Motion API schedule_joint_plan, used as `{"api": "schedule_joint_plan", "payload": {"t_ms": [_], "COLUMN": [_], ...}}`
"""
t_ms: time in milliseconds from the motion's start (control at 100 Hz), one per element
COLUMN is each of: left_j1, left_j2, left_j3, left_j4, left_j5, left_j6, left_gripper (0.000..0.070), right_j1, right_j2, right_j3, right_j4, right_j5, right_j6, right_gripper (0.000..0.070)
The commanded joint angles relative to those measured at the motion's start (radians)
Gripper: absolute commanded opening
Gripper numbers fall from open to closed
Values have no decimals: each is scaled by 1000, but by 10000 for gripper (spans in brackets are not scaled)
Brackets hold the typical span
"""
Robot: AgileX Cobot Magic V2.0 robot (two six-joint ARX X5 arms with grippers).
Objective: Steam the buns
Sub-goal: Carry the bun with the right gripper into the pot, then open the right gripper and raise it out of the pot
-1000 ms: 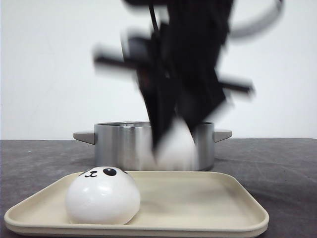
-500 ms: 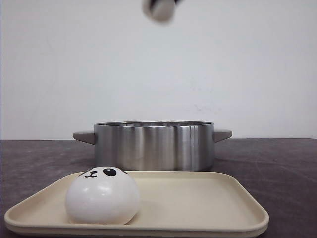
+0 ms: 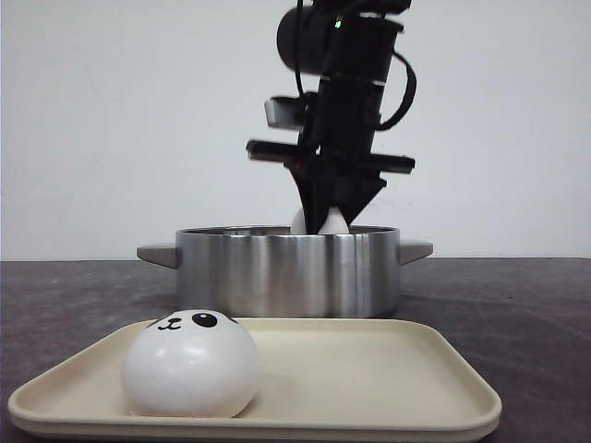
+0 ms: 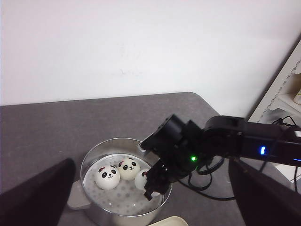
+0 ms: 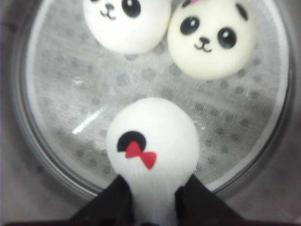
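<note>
One panda bun (image 3: pixel 191 365) sits at the left of the beige tray (image 3: pixel 388 369). My right gripper (image 3: pixel 325 220) reaches down into the steel pot (image 3: pixel 286 272), shut on a bun (image 5: pixel 153 150) with a red bow, held just above the perforated white liner (image 5: pixel 70 84). Two more buns (image 5: pixel 127 21) (image 5: pixel 211 42) lie face up on the liner beyond it. The left wrist view shows these two (image 4: pixel 107 176) (image 4: pixel 128 168) and the held bun (image 4: pixel 142 179) under the right gripper (image 4: pixel 157 183). My left gripper (image 4: pixel 149 165) hangs high to one side of the pot, fingers (image 4: pixel 37 197) wide apart and empty.
The pot has side handles (image 3: pixel 157 254) and stands just behind the tray on the dark grey table (image 4: pixel 56 122). Black cables (image 4: pixel 207 181) hang from the right arm. A white shelf unit (image 4: pixel 282 99) stands past the table's right edge.
The right arm lifted the bun from in front of the pot up to the top of the front view, then came down over the pot. The bun on the tray has not moved.
</note>
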Motion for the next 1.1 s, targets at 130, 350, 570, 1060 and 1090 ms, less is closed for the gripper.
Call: {"api": "schedule_joint_plan", "payload": {"t_ms": [130,350,570,1060,1090], "left_j1": [-7,-7,-7,-7,-7], "left_j2": [15,21,29,52,54], "left_j3": [21,21,21,21,21], "left_j4": [0,-1,-1,-2,-2], "left_j5": [-2,-2,-2,-2,-2], "left_j6": [7,7,8,8,8], "left_gripper": [638,638,638,638,638], "right_j1": [3,5,4,4,4], "right_j2": [43,43,43,43,43], "right_j3": [16,16,16,16,16], "right_j4": [-5,2,8,16,20], "right_j5": [18,52,68,68,68], "right_j6": [-14,-15,-16,-69,-72], "right_gripper": [353,487,487,622,622]}}
